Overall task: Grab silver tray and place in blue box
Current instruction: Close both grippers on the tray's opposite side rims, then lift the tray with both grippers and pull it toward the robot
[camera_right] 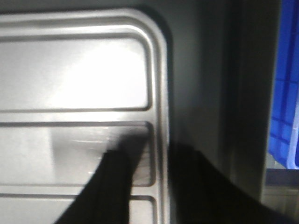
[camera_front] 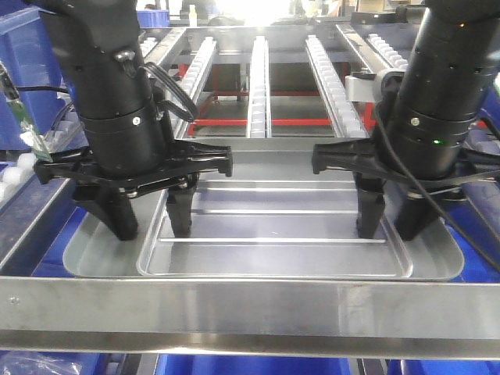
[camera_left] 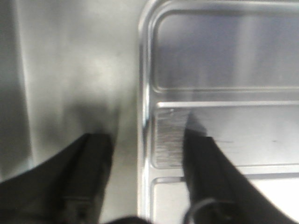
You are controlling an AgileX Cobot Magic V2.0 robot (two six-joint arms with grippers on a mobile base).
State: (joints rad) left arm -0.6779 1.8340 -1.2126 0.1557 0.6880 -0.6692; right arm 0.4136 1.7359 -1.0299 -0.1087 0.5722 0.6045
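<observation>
Between the two arms, on a matte grey surface (camera_front: 94, 254), the silver tray (camera_front: 273, 226) is seen lying flat with its open face up. Its long axis is set crosswise in the front view, left to right, and the two long ridges of the recessed panel are laid the same way, so that each short end is turned toward one arm. The left fingers (camera_front: 121, 219) are spread wide and set astride the tray's left short rim. In the left wrist view one is seen outside, over the grey surface, and the other inside, over the panel, with clear space to the rim on both sides, so nothing is held. The right fingers (camera_front: 369, 215) are likewise parted across the right short rim, one inside and one outside, and nothing is gripped. Whether the tips touch metal cannot be told from the blurred wrist views. A blue box (camera_right: 284, 93) is shown beyond the tray's right end, apart from it. A steel rail (camera_front: 250, 308) is seen across the foreground
</observation>
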